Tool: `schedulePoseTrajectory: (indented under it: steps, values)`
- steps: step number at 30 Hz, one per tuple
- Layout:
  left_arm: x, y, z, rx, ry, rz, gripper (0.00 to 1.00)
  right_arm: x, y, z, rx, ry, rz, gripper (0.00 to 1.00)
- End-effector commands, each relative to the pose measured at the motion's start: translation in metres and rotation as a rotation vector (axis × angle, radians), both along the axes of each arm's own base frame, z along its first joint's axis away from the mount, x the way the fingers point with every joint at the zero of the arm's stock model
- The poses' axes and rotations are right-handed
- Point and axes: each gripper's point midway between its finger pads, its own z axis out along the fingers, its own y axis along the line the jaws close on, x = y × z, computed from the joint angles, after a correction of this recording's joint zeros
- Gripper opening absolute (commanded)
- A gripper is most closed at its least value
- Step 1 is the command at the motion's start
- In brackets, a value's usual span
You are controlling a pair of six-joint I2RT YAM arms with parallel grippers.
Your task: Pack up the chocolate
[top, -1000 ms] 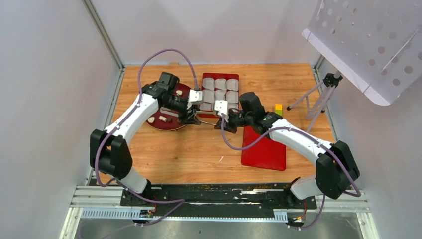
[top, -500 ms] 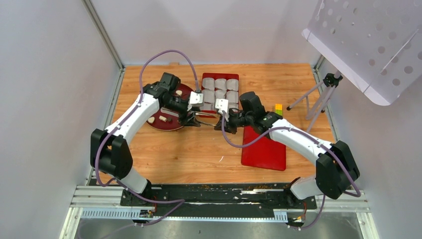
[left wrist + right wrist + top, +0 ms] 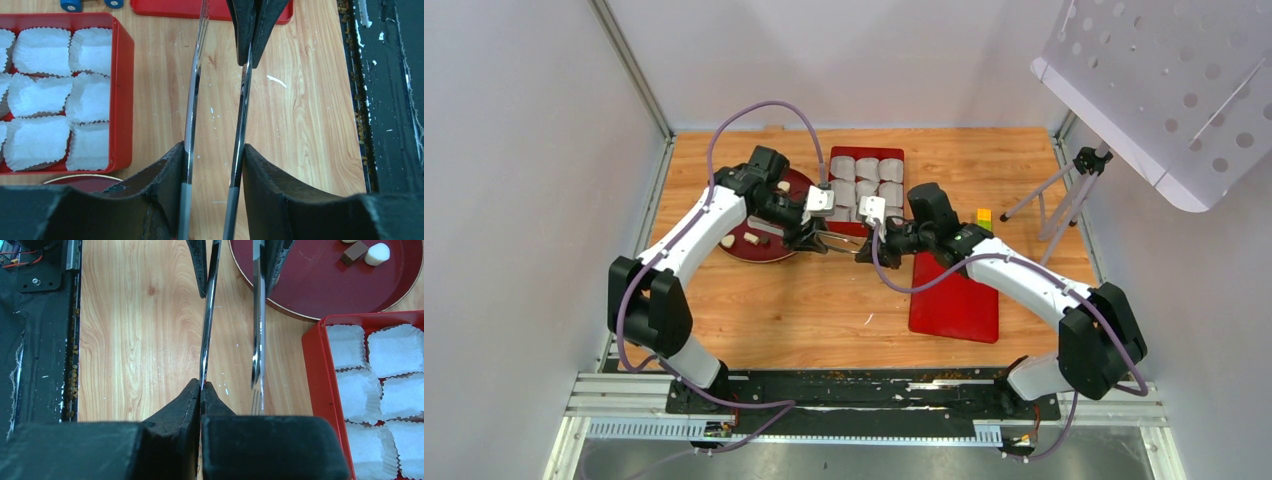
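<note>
Over the counter (image 3: 300, 125), the left tool (image 3: 212, 150) closes tighter around the tongs (image 3: 191, 100) as the right tool (image 3: 201, 385) pinches one blade; the chocolate (image 3: 376, 253) waits unpacked.

Left gripper (image 3: 815, 240) and right gripper (image 3: 865, 251) meet mid-table, tongs (image 3: 839, 238) between them. Chocolate (image 3: 749, 238) (a brown lump) lies on the plate (image 3: 746, 252)

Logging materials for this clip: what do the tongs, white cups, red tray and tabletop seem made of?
Tongs: polished metal, likely steel, from mirror-like glints on thin blades.
White cups: thin matte paper, from crinkled fluted rims.
Red tray: probably smooth plastic, uniform colour, rounded rim.
Tabletop: wood or wood-look laminate; grain shows, which one is unclear.
</note>
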Motion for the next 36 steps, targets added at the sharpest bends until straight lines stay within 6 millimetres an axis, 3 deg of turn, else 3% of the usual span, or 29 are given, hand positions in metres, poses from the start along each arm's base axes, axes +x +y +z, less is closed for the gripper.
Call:
schedulePoseTrajectory:
  steps: [1, 7, 13, 19, 23, 29, 36]
  values:
    - [-0.004, -0.009, 0.012, -0.031, -0.011, -0.042, 0.49, 0.014, 0.010, 0.034, 0.077, -0.102, 0.013, 0.05]
    - [-0.004, -0.004, 0.009, -0.005, -0.023, -0.032, 0.42, 0.014, -0.004, 0.044, 0.047, -0.109, -0.012, 0.28]
    - [0.003, 0.005, 0.003, 0.049, -0.053, 0.037, 0.40, 0.007, -0.043, 0.060, 0.003, -0.121, -0.031, 0.46]
    - [0.024, 0.026, -0.001, 0.152, -0.069, 0.271, 0.43, 0.014, -0.082, 0.065, -0.026, -0.144, -0.169, 0.50]
    - [0.044, 0.050, 0.006, 0.212, -0.075, 0.553, 0.46, 0.017, -0.098, 0.061, -0.050, -0.129, -0.254, 0.51]
    - [0.059, 0.090, 0.007, 0.281, -0.062, 0.873, 0.50, 0.010, -0.107, 0.060, -0.058, -0.120, -0.299, 0.51]
    - [0.098, 0.134, 0.009, 0.301, -0.020, 1.154, 0.51, 0.009, -0.112, 0.056, -0.073, -0.116, -0.320, 0.52]
